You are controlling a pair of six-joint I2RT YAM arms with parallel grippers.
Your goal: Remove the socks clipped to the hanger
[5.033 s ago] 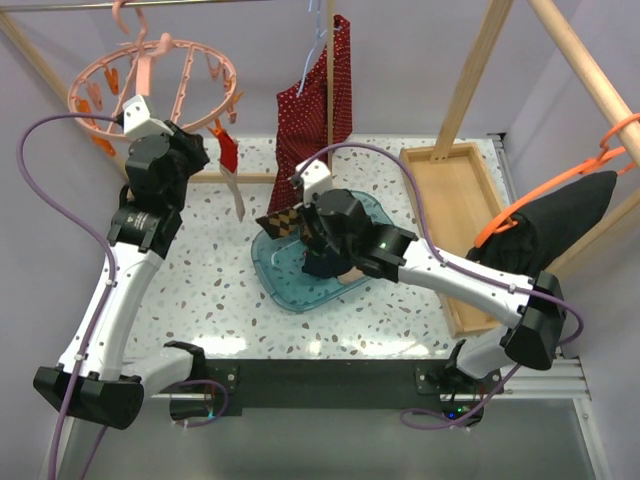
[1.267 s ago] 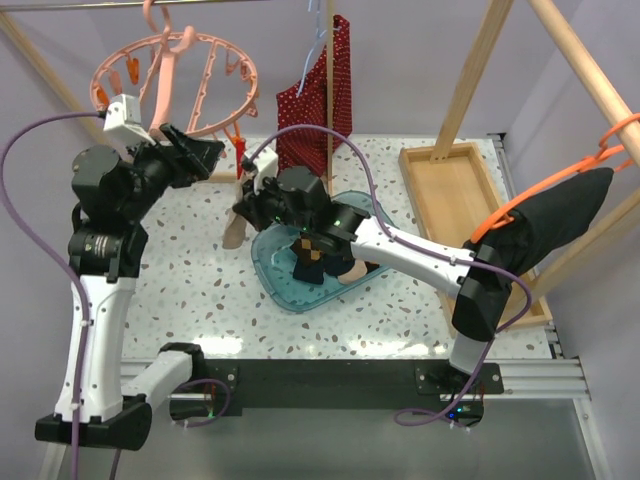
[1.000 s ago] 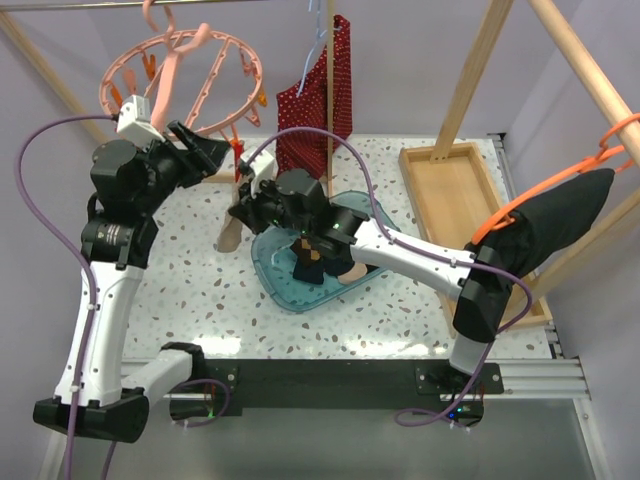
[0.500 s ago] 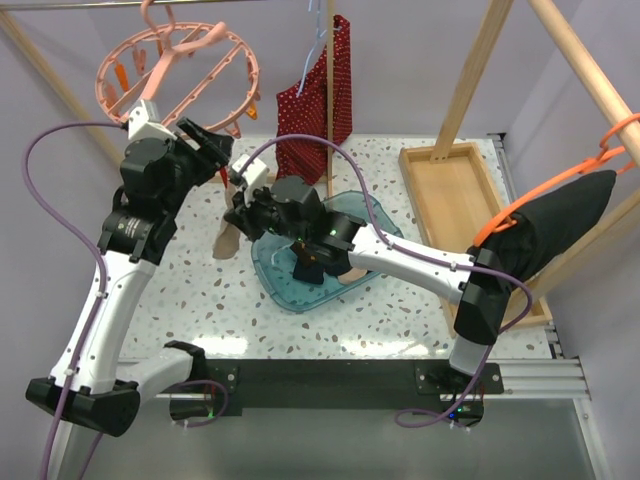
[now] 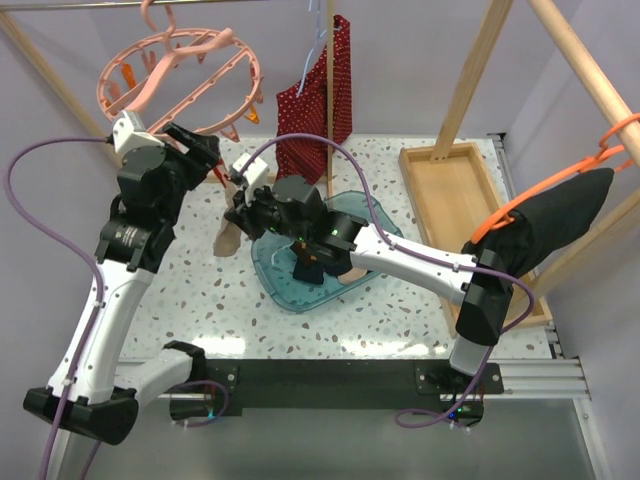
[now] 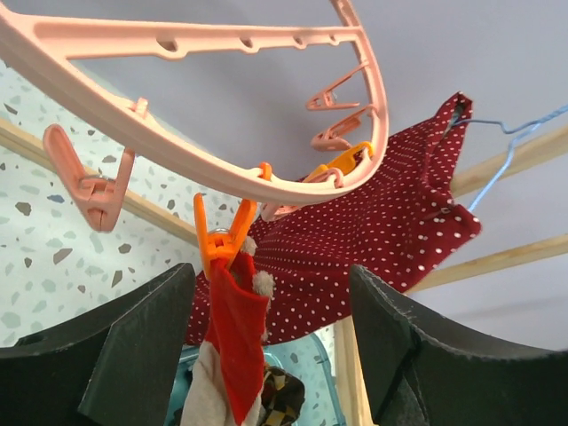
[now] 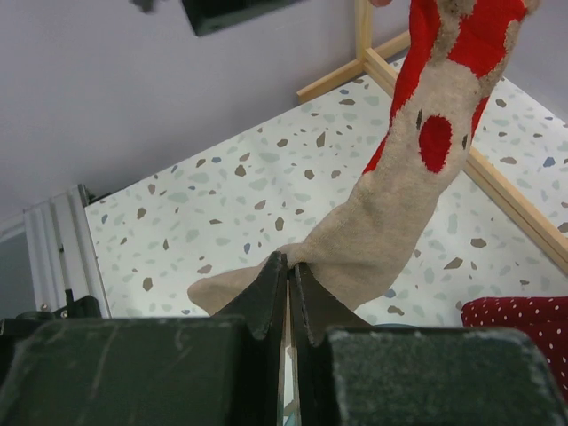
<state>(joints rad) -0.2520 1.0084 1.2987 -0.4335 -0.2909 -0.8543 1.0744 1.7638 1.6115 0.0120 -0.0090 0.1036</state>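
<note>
The sock [image 7: 417, 177] hangs from an orange clip [image 6: 222, 244] on the hanger [image 6: 177, 40], far left above the tabletop [image 5: 200, 300]. The right gripper [image 7: 288, 266] is clamped on its lower part; the left gripper [image 6: 271, 293], jaws apart, flanks the clip.

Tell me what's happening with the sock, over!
Left fingers open, lined up on the orange clip. Right fingers shut on the pale sock, still clipped to the hanger. Red dotted garment hangs behind.
</note>
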